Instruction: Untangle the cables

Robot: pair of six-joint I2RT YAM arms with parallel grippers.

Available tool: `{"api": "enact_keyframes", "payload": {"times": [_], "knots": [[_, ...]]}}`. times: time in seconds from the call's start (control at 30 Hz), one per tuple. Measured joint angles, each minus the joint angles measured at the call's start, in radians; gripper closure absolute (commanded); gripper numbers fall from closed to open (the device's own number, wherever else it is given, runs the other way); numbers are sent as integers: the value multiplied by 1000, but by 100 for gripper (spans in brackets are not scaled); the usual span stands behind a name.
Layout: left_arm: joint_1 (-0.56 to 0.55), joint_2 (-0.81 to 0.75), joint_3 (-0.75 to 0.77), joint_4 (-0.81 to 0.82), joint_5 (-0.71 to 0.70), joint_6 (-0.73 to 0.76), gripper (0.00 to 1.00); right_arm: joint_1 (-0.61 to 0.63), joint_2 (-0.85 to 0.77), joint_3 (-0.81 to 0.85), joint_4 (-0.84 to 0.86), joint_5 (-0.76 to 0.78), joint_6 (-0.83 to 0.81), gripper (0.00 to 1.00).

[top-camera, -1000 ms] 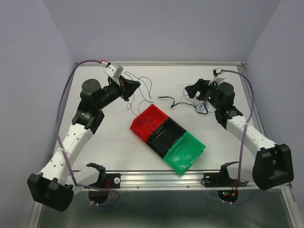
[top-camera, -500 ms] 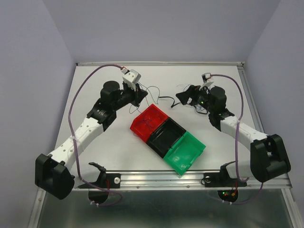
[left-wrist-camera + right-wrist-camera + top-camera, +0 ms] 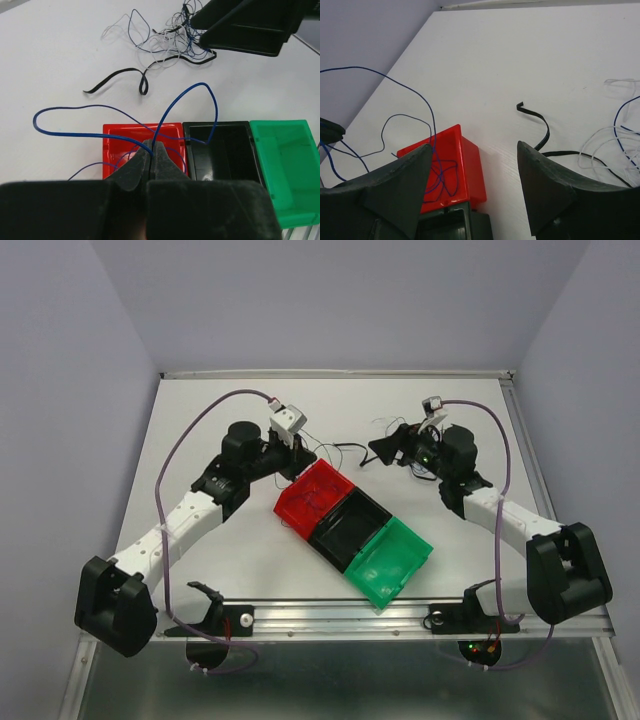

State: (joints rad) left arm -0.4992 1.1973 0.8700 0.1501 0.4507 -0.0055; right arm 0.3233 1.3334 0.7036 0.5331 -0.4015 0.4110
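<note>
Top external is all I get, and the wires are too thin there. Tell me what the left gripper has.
Observer: The left gripper is shut on a blue cable, at the red bin.
Operator: Report the right one.
Observer: The right gripper stands open, holding nothing; a flat black cable lies on the table ahead of it.
Operator: Say where the blue cable goes.
Observer: Part of it coils inside the red bin; a loop arches toward the black bin.

bright, even, diffuse light from overhead; the flat white matte tabletop (image 3: 50,50) carries only faint soft shadows; the thin blue wire (image 3: 198,84) reads crisp, wrist views soften toward 6 o'clock
</note>
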Motion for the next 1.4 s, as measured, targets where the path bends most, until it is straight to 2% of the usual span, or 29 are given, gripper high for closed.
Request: {"api": "enact_keyframes", "payload": {"times": [0.2,0.5,0.83,0.93,1.17,1.4], "knots": [[-31,-63,-14,14,52,9,100,0,-3,-2,0,0,0,27],[-102,-162,-45,51,50,34,100,0,-35,-27,6,2,0,29],[-112,-60,-51,94,47,-15,100,0,-56,-33,6,13,0,31],[-80,-56,-85,109,16,-51,100,1,-58,-33,6,17,0,31],[81,-93,-196,201,-22,-179,100,4,-69,-45,7,24,0,33],[95,-87,-214,218,-45,-183,100,5,-86,-53,6,28,0,34]]}}
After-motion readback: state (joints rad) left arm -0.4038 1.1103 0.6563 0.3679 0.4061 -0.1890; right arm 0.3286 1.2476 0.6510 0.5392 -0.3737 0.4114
